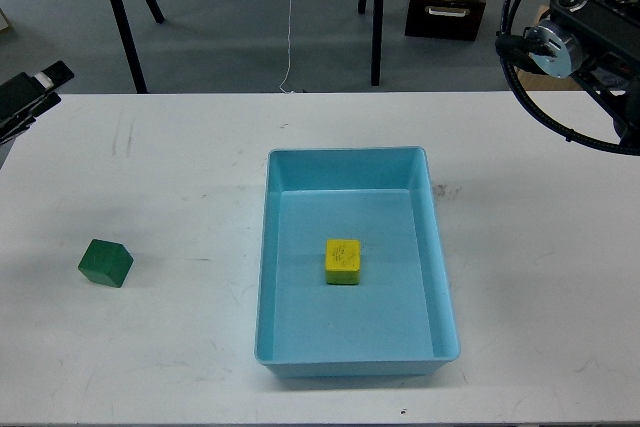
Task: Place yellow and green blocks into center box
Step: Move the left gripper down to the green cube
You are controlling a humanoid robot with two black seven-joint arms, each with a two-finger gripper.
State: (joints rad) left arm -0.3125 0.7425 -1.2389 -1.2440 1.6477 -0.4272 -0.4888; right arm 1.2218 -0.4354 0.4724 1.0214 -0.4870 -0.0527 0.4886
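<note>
Nearest the robot, the white table (pixel 180 367) is bare along its front edge. Just beyond sits the large shallow light-blue plastic tray (pixel 443 277), the center box, lying lengthwise away from the robot at the middle of the table. The small bright yellow cube (pixel 343 261) rests flat on the tray's smooth bottom, near its middle and clear of all four walls, so that half of the task looks done.

At about the same depth, well apart to the left, the small dark green cube (pixel 105 263) stands on the bare table, turned a little so that one corner faces the robot. Nothing touches it. The step in hand is therefore, by my judgement, the fetching of the green cube.

Farther back, at the left edge, the tip of the left pincer (pixel 30 94) just enters the view, dark with a pale patch; too little of it shows to tell how far it is open, and it appears to hold nothing. At the upper right, the right arm's end (pixel 560 37) hangs beyond the table's far edge, a tangle of black housing and cable; its pincer cannot be made out.

The next move likely calls for the left arm, being nearer, to come down over the green cube, square its fingers to the turned faces, close, lift, and carry it right over the tray's left wall.

Beyond the table lie grey floor and black stand legs (pixel 120 17).
</note>
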